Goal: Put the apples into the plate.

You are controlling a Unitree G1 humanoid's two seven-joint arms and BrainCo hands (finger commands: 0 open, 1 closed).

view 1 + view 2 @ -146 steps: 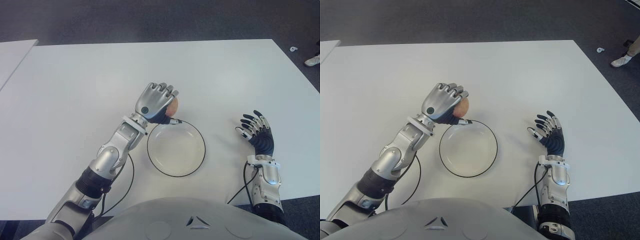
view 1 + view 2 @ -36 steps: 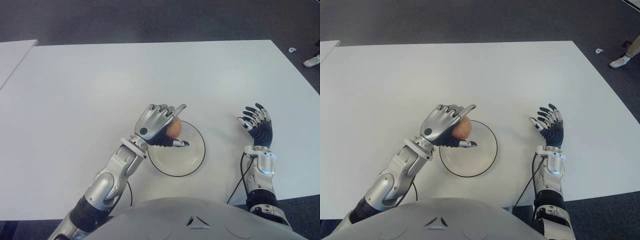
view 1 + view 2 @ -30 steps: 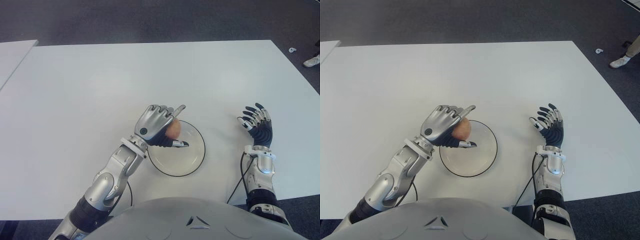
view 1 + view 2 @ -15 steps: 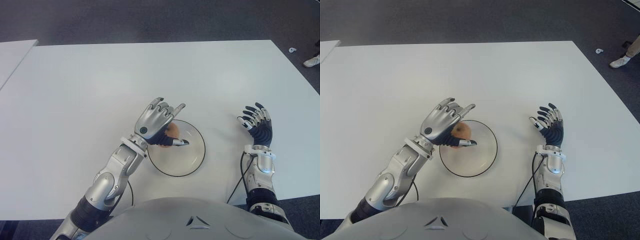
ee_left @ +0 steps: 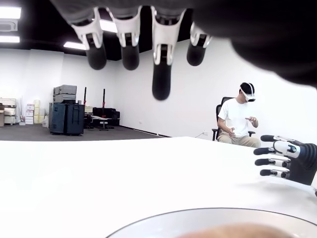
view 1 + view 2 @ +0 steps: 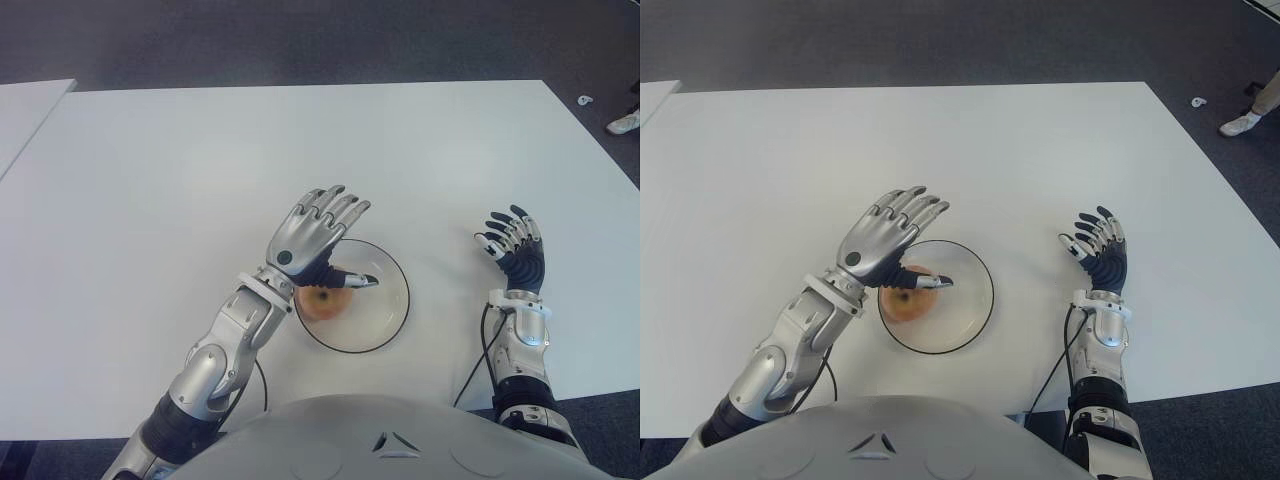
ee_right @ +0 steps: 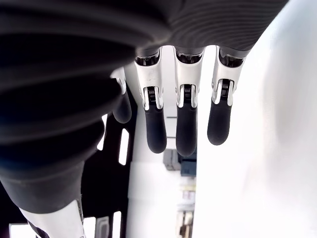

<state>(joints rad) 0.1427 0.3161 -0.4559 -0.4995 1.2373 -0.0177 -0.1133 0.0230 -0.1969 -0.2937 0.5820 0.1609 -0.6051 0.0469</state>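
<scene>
Left hand [image 6: 312, 232] fingers spread apart, empty, above plate [image 6: 392, 310] left edge; apple [image 6: 322, 301] beneath its palm inside plate. Right hand [image 6: 515, 250] splayed, idle, well right of plate.

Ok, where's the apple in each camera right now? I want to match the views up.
Left eye view: apple lies in the plate, on its left part, just under the open left hand.
Right eye view: the same spot, apple under the thumb.
Left wrist view: only a blurred orange sliver at the bottom edge.
Right wrist view: not in it.
Shared landmark: the plate's dark rim.
</scene>
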